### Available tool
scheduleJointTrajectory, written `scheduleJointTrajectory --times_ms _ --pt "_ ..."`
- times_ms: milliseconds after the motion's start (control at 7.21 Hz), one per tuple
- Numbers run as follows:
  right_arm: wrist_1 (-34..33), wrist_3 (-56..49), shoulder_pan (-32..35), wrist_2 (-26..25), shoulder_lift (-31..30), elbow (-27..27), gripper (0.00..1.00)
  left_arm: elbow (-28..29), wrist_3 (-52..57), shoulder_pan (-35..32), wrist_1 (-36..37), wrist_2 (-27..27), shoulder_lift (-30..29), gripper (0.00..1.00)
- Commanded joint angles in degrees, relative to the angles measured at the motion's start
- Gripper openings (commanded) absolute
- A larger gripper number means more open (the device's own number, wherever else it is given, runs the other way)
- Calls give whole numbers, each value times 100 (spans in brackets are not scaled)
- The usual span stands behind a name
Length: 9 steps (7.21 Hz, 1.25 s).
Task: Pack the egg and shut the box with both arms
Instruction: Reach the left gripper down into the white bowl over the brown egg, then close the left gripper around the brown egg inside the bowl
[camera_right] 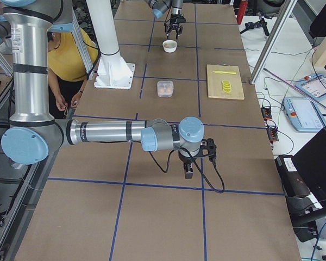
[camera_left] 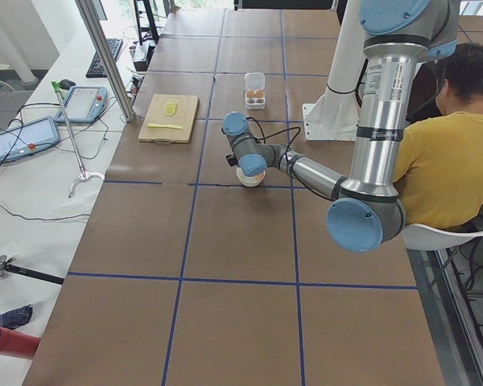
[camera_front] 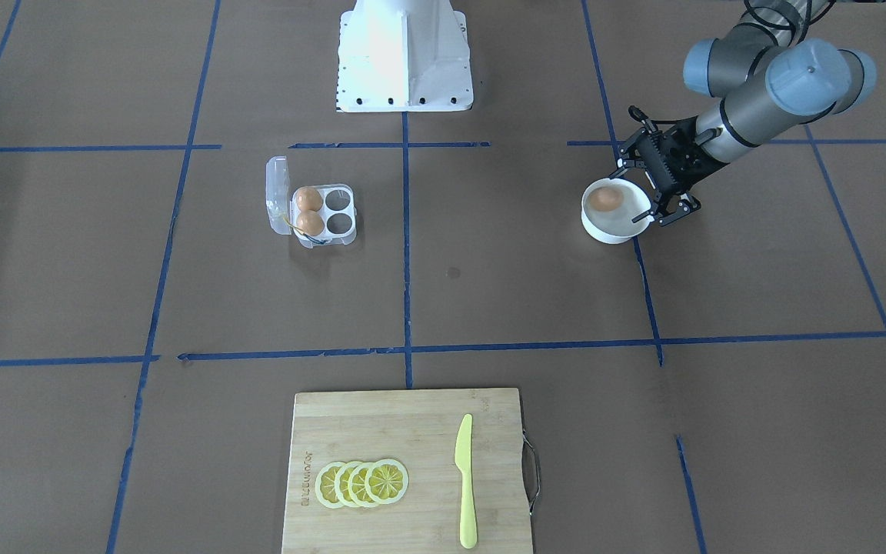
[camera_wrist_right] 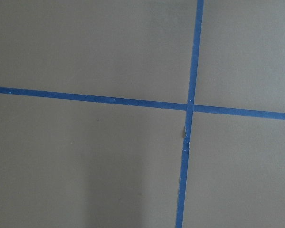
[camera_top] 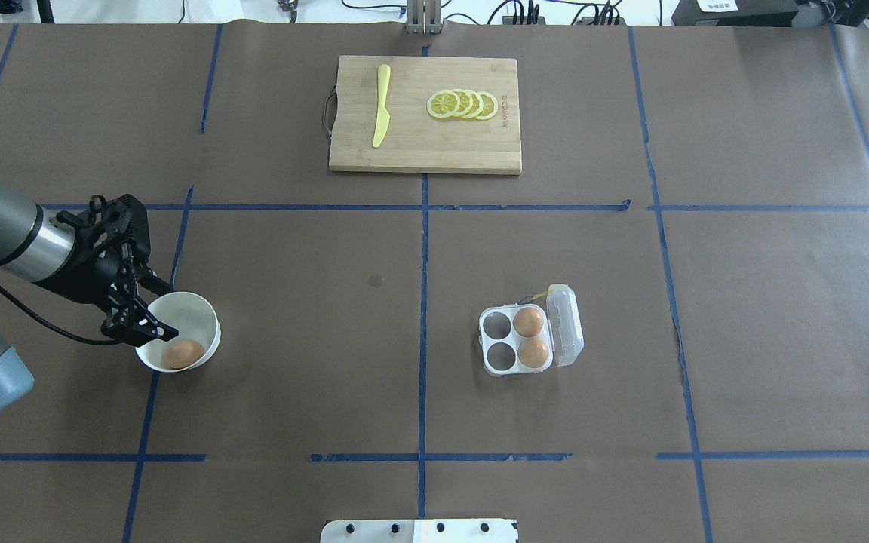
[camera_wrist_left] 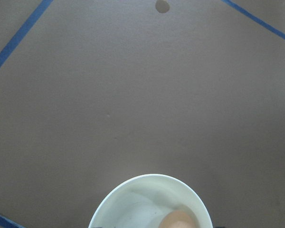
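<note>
The egg [camera_top: 183,352] lies in the white bowl [camera_top: 191,313], well apart from the box [camera_top: 498,339], whose lid is open to receive it. My left tool [camera_top: 170,311] hangs at the bowl, fingers apart for the pick. My right tool [camera_right: 188,167] waits aside; spread or together, I cannot tell.

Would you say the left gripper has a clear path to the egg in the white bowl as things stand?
Probably yes: the left gripper hovers open over the rim of the bowl, and the egg lies uncovered inside, with nothing between them.
</note>
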Motion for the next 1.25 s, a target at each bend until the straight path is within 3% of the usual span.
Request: scheduleJointTrajectory --times_ms 0,555,971,1110 --pt "-3 1 -1 0 0 -21 100 87 75 328 26 19 35 81" --pt "-3 -8 -27 0 0 -73 100 26 364 311 289 254 26 74" --pt "-3 1 -53 0 0 -73 100 -334 980 285 1578 659 -122 74" --pt "6 1 -62 0 0 -73 100 -291 989 302 1651 756 -132 74"
